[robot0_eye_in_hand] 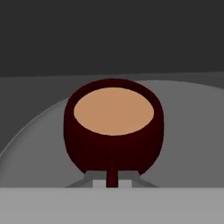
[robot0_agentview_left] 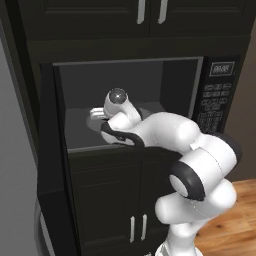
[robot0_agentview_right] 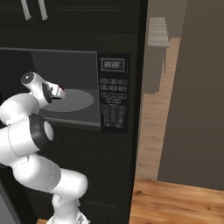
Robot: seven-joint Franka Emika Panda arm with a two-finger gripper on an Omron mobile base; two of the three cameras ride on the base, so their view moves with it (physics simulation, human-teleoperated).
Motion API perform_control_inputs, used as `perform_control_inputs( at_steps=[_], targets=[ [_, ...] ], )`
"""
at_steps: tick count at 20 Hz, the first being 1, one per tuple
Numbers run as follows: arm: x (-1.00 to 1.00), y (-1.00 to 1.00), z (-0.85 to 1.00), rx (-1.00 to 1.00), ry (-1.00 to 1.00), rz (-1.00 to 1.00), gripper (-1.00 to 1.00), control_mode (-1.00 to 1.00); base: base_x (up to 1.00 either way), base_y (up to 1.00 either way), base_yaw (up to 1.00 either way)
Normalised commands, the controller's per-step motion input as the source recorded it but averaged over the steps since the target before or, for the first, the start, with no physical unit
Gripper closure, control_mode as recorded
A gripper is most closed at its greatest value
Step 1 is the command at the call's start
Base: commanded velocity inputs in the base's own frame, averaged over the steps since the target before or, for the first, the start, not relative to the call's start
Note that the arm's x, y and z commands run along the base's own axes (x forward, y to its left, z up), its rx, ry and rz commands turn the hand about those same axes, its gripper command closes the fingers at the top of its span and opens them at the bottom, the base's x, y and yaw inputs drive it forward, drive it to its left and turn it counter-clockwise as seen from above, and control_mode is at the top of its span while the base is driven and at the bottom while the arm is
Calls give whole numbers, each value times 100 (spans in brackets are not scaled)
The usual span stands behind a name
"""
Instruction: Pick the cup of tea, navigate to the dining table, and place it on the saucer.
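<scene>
The cup of tea (robot0_eye_in_hand: 113,127) is dark red with light brown liquid and stands on the grey round turntable (robot0_eye_in_hand: 188,113) inside the open microwave. Its handle points straight at me and sits between my fingertips, so my gripper (robot0_eye_in_hand: 112,183) is shut on it. From the left base view my gripper (robot0_agentview_left: 95,114) reaches into the oven cavity over the turntable (robot0_agentview_left: 92,124). In the right base view a sliver of the red cup (robot0_agentview_right: 62,87) shows at my gripper (robot0_agentview_right: 60,92). The dining table and the saucer are out of view.
The microwave door (robot0_agentview_left: 50,150) stands open on the left, and the keypad (robot0_agentview_right: 113,96) is on the right of the cavity. Dark cabinets lie above and below. A wooden floor (robot0_agentview_right: 175,201) runs off to the right past a brown wall.
</scene>
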Motion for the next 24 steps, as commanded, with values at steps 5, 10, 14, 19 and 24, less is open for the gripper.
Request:
perform_control_inputs(
  at_steps=[5, 10, 14, 19, 24],
  targets=[
    [-88, -3, 0, 2, -9, 2, 100, -100, 0, 0, 0],
    [-90, -12, 17, 4, -11, 3, 100, -100, 0, 0, 0],
    [-77, -24, 47, 7, -3, 4, 100, -100, 0, 0, 0],
    [-58, -35, 55, 3, 0, 4, 100, -100, 0, 0, 0],
    [-50, -30, 51, 0, 5, 5, 100, -100, 0, 0, 0]
  ],
)
